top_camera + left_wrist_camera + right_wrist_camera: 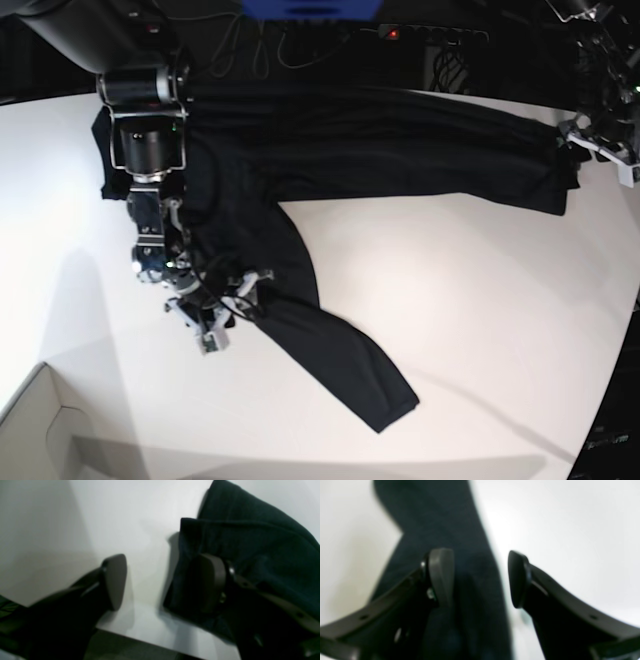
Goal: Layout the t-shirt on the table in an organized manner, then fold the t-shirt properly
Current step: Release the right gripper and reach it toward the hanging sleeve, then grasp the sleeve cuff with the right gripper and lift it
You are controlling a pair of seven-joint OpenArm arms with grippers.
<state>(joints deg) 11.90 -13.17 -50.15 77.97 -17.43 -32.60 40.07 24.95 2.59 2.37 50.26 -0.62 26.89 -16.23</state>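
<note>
1. The t-shirt [330,150] lies on the white worktop [470,300], bunched into a long band along the far side, with one strip trailing toward the near edge.
2. The right end effector [225,310] has its jaws apart, holding nothing. In the right wrist view one finger [441,576] is over the trailing strip and the other over bare worktop, likely straddling the cloth's edge to pinch it.
3. The left end effector [165,582] is also spread and empty. It sits at the band's end near the worktop's rim, one finger [211,580] over fabric, probably placed to seize that corner for spreading.
</note>
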